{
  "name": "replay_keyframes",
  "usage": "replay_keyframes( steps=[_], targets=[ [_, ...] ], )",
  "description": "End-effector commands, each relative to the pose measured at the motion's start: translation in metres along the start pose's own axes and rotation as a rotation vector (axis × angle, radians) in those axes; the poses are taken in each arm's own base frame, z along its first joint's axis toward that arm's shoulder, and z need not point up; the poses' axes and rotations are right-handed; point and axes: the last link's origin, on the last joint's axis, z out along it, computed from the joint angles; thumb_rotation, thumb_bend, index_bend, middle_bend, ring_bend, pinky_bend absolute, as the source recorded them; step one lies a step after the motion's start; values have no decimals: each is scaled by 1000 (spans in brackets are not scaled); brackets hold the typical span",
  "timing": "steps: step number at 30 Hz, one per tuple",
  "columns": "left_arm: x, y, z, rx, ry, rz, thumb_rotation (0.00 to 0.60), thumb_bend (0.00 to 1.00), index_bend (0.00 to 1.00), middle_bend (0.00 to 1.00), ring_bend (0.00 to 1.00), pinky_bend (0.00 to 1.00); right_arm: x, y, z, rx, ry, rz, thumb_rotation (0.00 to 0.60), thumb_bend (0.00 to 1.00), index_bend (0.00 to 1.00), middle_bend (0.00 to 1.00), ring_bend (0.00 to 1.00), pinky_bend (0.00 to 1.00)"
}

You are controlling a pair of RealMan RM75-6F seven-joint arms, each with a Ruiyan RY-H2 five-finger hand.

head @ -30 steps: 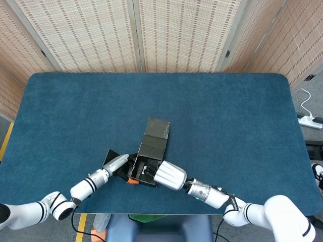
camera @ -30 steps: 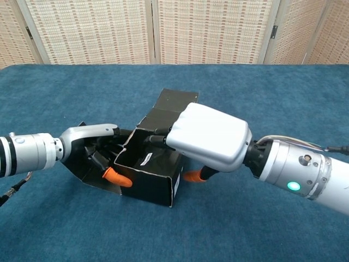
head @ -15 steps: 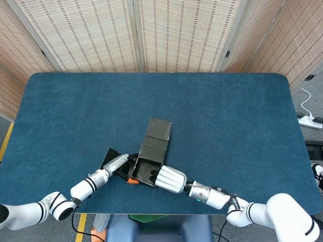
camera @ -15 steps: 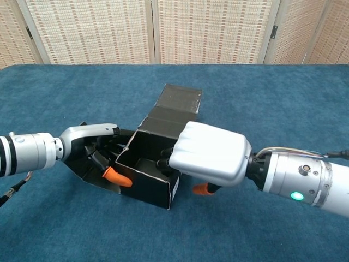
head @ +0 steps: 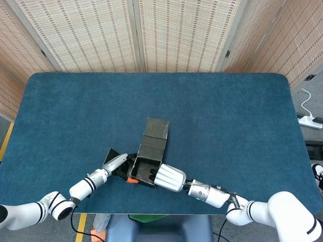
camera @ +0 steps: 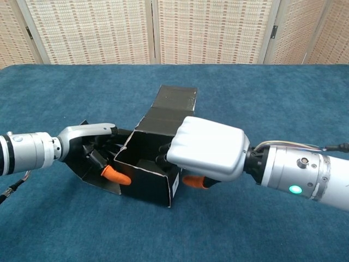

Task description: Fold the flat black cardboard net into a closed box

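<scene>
The black cardboard box [head: 146, 170] [camera: 143, 176] stands partly folded near the table's front edge, open at the top, with its walls upright. Its lid flap [head: 156, 129] [camera: 175, 100] lies back flat toward the far side. My left hand [head: 119, 165] [camera: 90, 144] holds the box's left wall over a side flap [camera: 86, 170] that lies flat, one orange fingertip [camera: 115, 174] on the front wall. My right hand [head: 169, 177] [camera: 207, 148] grips the right wall, fingers reaching inside and an orange-tipped thumb [camera: 195, 182] outside. Its white back hides the box's right inner corner.
The blue table top [head: 227, 121] stretches wide to the back and both sides. The front edge [head: 151, 214] runs just behind my forearms. A folding screen [head: 161, 35] stands behind the table, and a power strip [head: 309, 120] lies on the floor at the right.
My right hand drew back, then moved in again toward the right wall, its thumb now against the outside. The box and lid flap swung slightly. My left hand stayed put.
</scene>
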Motion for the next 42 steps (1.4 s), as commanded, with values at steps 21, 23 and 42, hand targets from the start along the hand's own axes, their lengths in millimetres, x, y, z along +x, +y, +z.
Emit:
replay_keyframes(
  steps=[21, 23, 42],
  targets=[
    [13, 5, 14, 26, 194, -9, 600, 195, 323, 327, 397, 633, 7, 39, 5, -85, -8, -80, 600, 0, 0, 0, 713, 1000],
    [13, 6, 13, 35, 199, -6, 600, 196, 229, 240, 280, 555, 8, 43, 4, -102, -4, -71, 600, 0, 0, 0, 703, 1000],
    [22, 31, -32, -13, 235, 81, 600, 190, 0, 0, 0, 32, 16, 31, -75, -575, -127, 945, 600, 0, 0, 0, 694, 1000]
  ],
)
